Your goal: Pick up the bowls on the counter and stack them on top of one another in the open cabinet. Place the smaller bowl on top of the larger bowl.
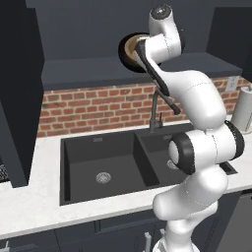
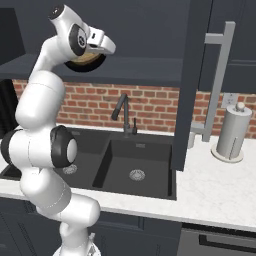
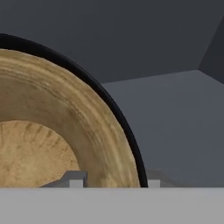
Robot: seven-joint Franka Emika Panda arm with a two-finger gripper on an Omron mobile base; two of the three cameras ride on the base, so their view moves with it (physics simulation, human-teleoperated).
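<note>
Up in the open cabinet (image 1: 93, 74), the smaller bowl (image 3: 48, 131) of tan wood sits nested inside the larger bowl (image 3: 114, 114), whose glossy black rim shows as a thin arc around the wood in the hand view. Both rest on the cabinet's dark floor, well above the sink (image 1: 106, 165). From the left base view the wooden bowl peeks out as a tan crescent just left of the arm's wrist, ringed by black; from the right base view its edge shows just under the hand.

The gripper (image 3: 113, 181) hovers right over the wooden bowl's rim, one fingertip (image 3: 76, 179) over the wood inside the rim and the other outside the black rim. The tips stand apart on either side of both rims, but whether they press on the bowls I cannot tell.

Below the cabinet runs a red brick wall (image 1: 88, 110), and under it the white counter (image 2: 220, 187) holds the dark double sink with a black faucet (image 2: 126, 117) at its back. A paper towel roll (image 2: 232, 132) stands on the counter to the right of the sink.
</note>
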